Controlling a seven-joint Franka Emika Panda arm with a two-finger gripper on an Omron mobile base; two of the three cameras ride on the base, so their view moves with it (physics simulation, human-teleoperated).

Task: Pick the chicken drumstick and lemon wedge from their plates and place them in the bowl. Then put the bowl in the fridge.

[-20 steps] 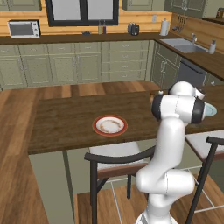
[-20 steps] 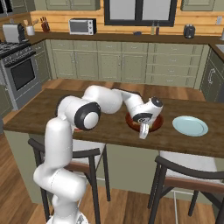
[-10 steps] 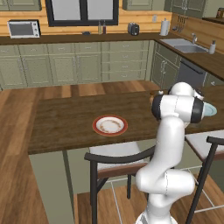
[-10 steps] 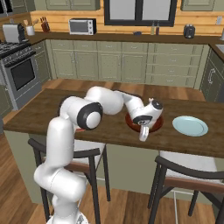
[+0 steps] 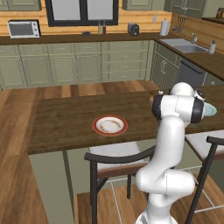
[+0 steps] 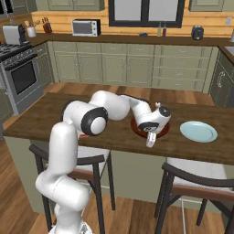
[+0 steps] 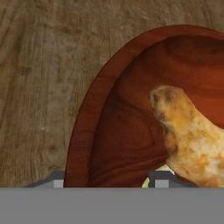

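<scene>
the chicken drumstick (image 7: pixel 192 140) lay inside the bowl (image 7: pixel 113 131), its tapered end pointing toward the middle of the reddish-brown hollow. a sliver of the yellow-green lemon wedge (image 7: pixel 151 178) peeked out just beside the drumstick, also within the bowl. the bowl (image 6: pixel 161 130) sat on the wooden bench (image 6: pixel 55 114), with the light blue plate (image 6: pixel 198 131) near it on the right and the red-rimmed white plate (image 5: pixel 110 125) well apart to the left. both plates looked bare apart from faint marks on the white one.

the gripper (image 6: pixel 151 139) hung at the bowl's near rim, pointing down. in the hand view one fingertip (image 7: pixel 57 180) stood outside the bowl wall and the other inside it, so the jaws straddled the rim. whether they were pinching the rim or spread loose around it could not be told.

behind the bench ran pale green cabinets (image 5: pixel 78 63), with a microwave (image 5: pixel 24 29) on the far counter.
</scene>
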